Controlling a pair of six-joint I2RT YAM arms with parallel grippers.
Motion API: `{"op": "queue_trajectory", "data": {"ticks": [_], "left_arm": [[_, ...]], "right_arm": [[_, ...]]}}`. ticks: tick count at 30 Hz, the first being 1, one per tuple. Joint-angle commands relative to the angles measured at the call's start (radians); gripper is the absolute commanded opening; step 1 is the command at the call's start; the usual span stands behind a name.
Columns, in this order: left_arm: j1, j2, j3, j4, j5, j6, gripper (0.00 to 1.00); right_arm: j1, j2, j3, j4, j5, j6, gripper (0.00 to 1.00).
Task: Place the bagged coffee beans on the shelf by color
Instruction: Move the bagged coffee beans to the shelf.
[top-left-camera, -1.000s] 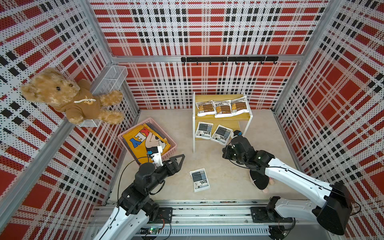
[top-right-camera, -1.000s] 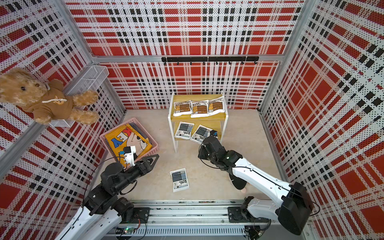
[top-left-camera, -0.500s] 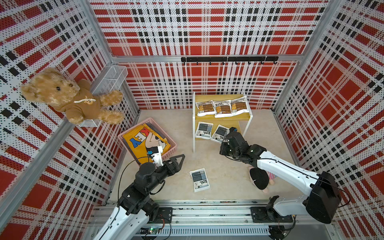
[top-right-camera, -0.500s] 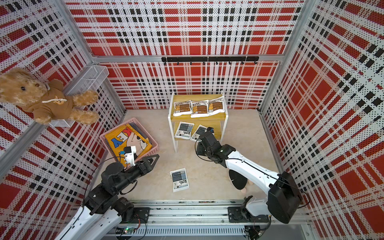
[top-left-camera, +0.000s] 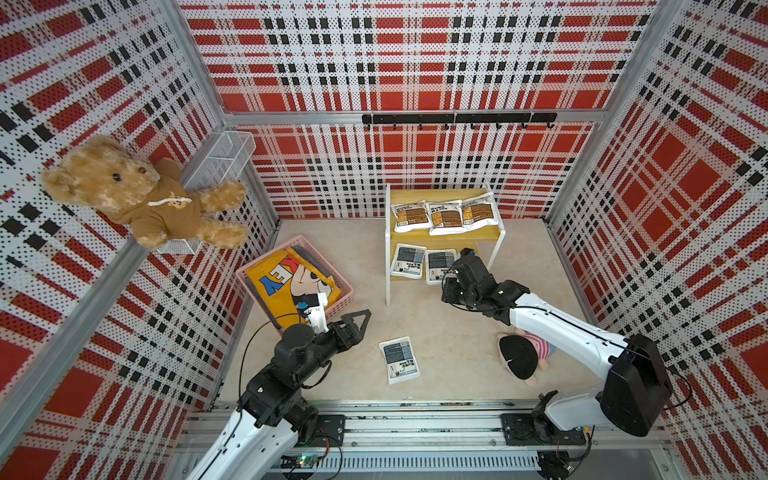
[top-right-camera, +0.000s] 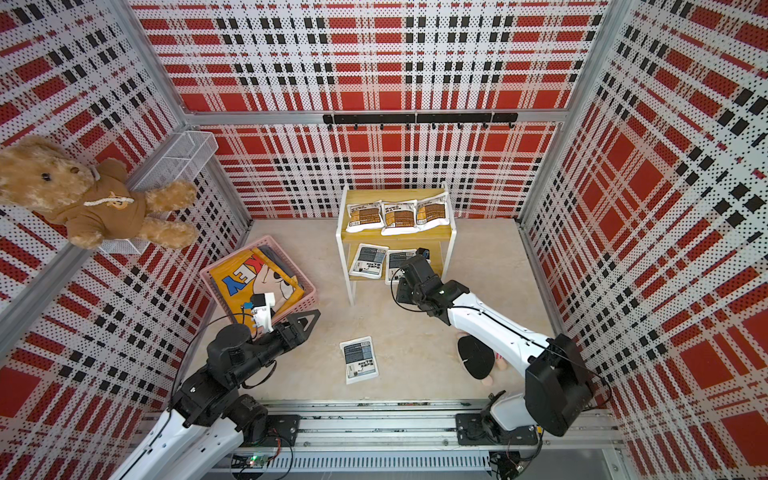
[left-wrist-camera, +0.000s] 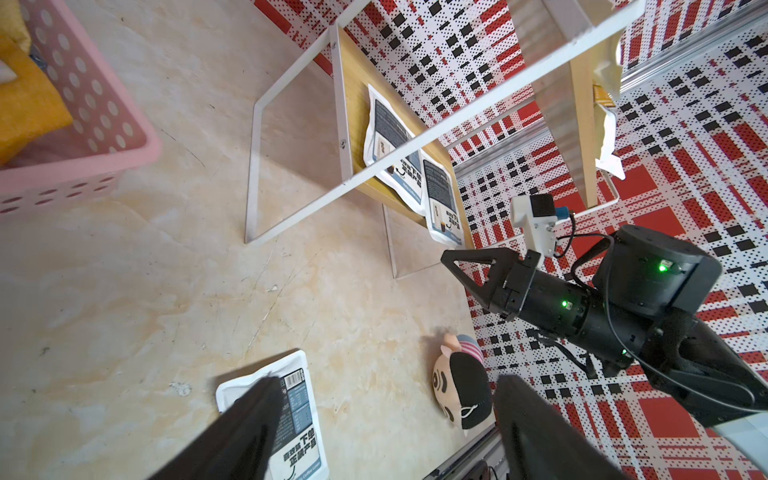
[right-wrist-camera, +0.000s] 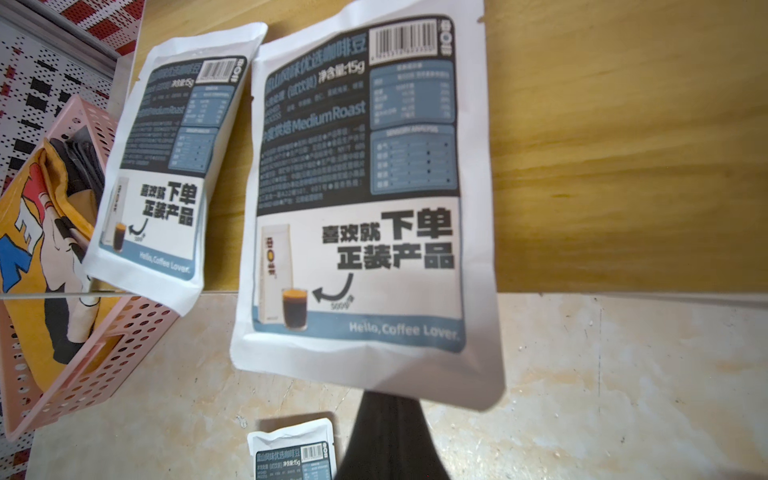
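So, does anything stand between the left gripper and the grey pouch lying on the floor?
Nothing visible does. In both top views only bare floor lies between the open left gripper and the pouch; the small doll lies apart at its far side.

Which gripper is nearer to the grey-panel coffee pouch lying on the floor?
Left. The left gripper hovers open just beside that floor pouch. The right gripper is farther off, shut at the edge of another grey pouch on the shelf's lower board.
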Motion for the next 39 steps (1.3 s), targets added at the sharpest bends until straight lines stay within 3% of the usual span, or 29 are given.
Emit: {"op": "queue_trajectory", "data": {"ticks": [1,28,39], "left_arm": [[0.009,0.003,-0.008,0.025,-0.006,0.004,0.87],[0.010,-0.015,-0.025,0.023,0.000,0.003,0.87],[0.009,-0.001,-0.036,0.024,0.027,-0.018,0.87]], "right_arm": [[-0.004,0.018,0.028,0.014,0.013,-0.016,0.00],[-0.004,0.119,0.100,0.071,0.032,-0.051,0.00],[0.007,0.039,0.051,0.054,-0.004,-0.048,0.00]]}}
